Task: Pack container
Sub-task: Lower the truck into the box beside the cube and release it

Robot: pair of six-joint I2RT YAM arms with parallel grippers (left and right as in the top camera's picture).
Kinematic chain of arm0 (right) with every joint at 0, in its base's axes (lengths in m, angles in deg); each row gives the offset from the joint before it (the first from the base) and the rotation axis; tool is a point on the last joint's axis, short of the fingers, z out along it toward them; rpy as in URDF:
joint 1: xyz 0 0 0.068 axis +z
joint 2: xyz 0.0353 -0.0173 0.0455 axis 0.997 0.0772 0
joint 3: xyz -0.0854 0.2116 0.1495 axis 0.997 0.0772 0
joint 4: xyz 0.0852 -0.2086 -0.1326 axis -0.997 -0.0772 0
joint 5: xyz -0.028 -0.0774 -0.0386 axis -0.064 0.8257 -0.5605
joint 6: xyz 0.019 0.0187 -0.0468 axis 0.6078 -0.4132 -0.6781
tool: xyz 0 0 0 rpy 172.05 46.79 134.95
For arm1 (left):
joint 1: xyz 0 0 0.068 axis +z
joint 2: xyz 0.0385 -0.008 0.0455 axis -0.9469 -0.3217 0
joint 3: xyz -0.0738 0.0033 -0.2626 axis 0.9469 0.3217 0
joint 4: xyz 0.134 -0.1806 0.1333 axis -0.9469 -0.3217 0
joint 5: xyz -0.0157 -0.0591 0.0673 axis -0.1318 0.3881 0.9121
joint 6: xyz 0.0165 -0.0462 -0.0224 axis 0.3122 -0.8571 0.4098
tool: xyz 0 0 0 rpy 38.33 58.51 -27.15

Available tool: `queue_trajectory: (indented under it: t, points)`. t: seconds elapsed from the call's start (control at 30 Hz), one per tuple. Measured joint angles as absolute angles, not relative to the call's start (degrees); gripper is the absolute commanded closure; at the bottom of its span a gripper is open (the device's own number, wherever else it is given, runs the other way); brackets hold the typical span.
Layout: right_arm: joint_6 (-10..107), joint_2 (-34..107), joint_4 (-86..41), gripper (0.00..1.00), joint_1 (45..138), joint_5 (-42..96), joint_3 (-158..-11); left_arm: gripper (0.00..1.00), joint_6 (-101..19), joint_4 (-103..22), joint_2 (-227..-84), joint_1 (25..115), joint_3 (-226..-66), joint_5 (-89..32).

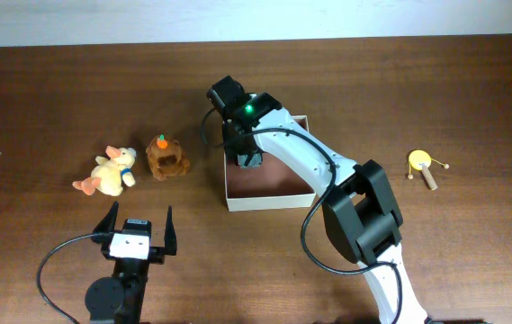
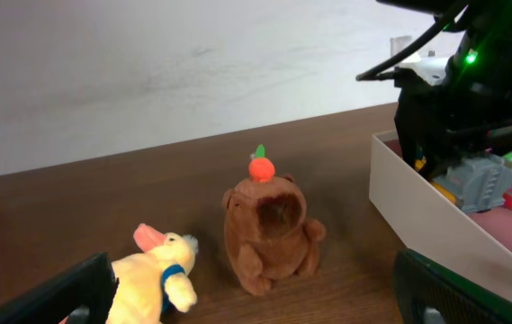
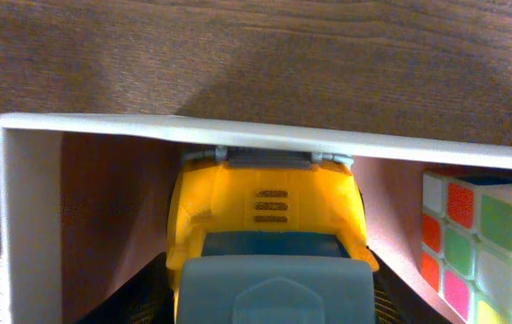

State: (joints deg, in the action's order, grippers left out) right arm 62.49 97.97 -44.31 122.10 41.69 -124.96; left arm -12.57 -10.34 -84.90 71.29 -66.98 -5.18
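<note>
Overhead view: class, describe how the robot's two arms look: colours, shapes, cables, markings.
The right arm has white curved links joined by boxy black housings, a green light glowing near its wrist and a black cable looping beside it. The left arm is black with a round joint, a white block, two pointed black fingers and a black wire.

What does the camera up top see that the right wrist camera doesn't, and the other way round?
Only the overhead view shows the yellow duck plush, the whole brown plush with the orange top, the little yellow drum and the left pincer, wide open. Only the right wrist view shows the toy truck's yellow cab and the colour cube beside it; from above, the right arm covers those. Both show the container and the wooden table.
</note>
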Motion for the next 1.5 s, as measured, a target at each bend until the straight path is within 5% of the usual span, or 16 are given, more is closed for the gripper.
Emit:
queue_trajectory:
  t: [0.17, 0.7, 1.23, 1.5]
  points:
    - [62.51, 98.13, -43.48, 0.29, 122.1, 41.76, -124.96, 0.01, -12.57, -10.34, -84.9, 71.29, -66.98, -5.18]
    - [60.41, 98.13, -44.92, 0.28, 122.15, 42.13, -125.09, 0.01, -12.57, -10.34, -84.9, 71.29, -66.98, -5.18]
    - [58.47, 92.2, -55.19, 0.63, 122.15, 43.22, -131.43, 0.01, -12.57, -10.34, -84.9, 71.29, -66.98, -5.18]
    - [59.91, 92.2, -56.92, 0.68, 122.15, 45.84, -128.92, 0.01, -12.57, -10.34, -84.9, 71.29, -66.98, -5.18]
